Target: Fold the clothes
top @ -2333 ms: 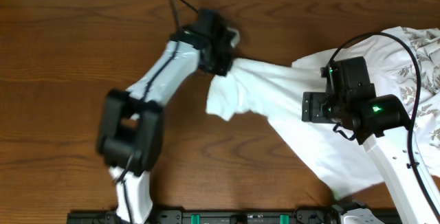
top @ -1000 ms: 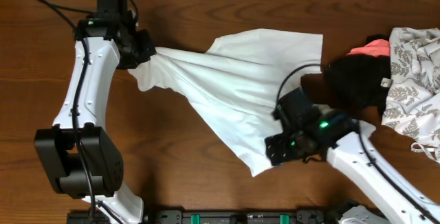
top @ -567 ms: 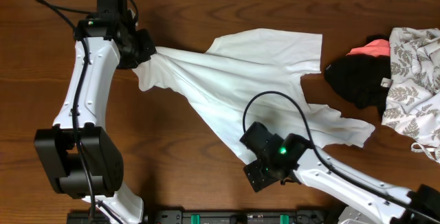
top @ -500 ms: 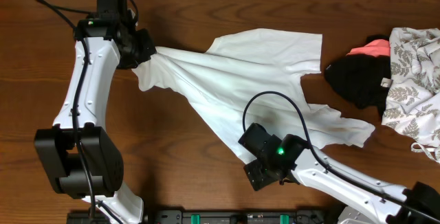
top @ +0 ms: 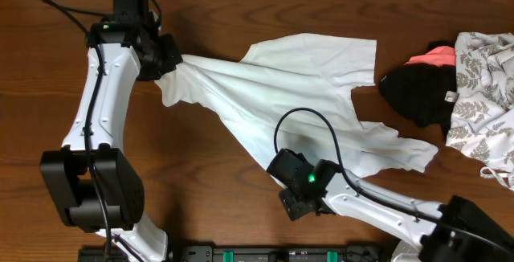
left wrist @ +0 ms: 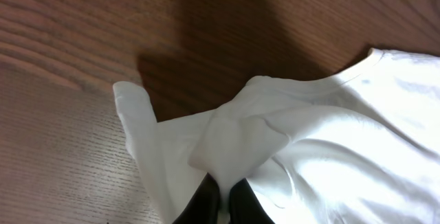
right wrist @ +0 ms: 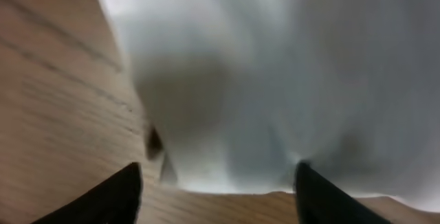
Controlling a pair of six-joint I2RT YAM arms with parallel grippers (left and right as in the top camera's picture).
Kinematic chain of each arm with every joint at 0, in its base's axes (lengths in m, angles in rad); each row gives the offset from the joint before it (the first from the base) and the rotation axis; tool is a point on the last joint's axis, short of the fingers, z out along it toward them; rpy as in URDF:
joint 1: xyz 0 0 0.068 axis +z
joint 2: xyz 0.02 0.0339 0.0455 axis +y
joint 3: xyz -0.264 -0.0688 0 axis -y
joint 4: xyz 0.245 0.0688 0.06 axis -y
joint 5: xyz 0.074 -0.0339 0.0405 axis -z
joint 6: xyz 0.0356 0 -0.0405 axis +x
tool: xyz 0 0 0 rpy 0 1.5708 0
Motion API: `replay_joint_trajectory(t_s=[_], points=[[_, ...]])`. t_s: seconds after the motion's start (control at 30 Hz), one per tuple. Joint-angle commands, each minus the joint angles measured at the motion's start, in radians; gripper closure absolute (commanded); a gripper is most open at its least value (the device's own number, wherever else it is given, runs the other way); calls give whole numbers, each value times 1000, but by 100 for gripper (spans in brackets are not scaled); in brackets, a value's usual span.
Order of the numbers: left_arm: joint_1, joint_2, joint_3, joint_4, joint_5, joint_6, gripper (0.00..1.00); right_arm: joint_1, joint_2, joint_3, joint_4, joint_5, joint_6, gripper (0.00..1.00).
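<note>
The clothes, a white T-shirt [top: 297,93], lie stretched out across the wooden table [top: 201,190]. My left gripper [top: 166,55] is at the shirt's far-left end, shut on a pinched bunch of fabric. In the left wrist view the cloth [left wrist: 309,135] rises out of the gripper [left wrist: 223,203], whose dark fingers are pressed together. My right gripper [top: 287,188] sits low at the shirt's lower corner. In the right wrist view it [right wrist: 223,200] is open, with the shirt's hem [right wrist: 240,114] just ahead of its wide-apart fingers. That view is blurred.
At the right end of the table lie a black garment [top: 418,93], a coral piece [top: 434,55] and a leaf-patterned cloth [top: 482,93]. The right arm's cable [top: 313,117] loops over the shirt. Bare wood [top: 225,214] lies in front of the shirt.
My right arm has slid left along the shirt's lower edge to its bottom corner, its jaws narrowing a little. The left gripper holds the same bunch further left and higher up.
</note>
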Motion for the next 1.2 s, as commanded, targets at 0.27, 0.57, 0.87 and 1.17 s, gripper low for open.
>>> replay_joint_trajectory(t_s=[0.27,0.57,0.87,1.17], points=[[5,1,6,0,-13,-4,94,6,-3,53,-61,95,90,99],[5,1,6,0,-13,-4,94,-81,-128,356,-320,456,-27,90],[5,1,6,-19,-13,-1,94,-408,-116,369,-185,437,-46,71],[5,1,6,-19,-13,-1,94,-408,-113,361,-193,-16,-336,68]])
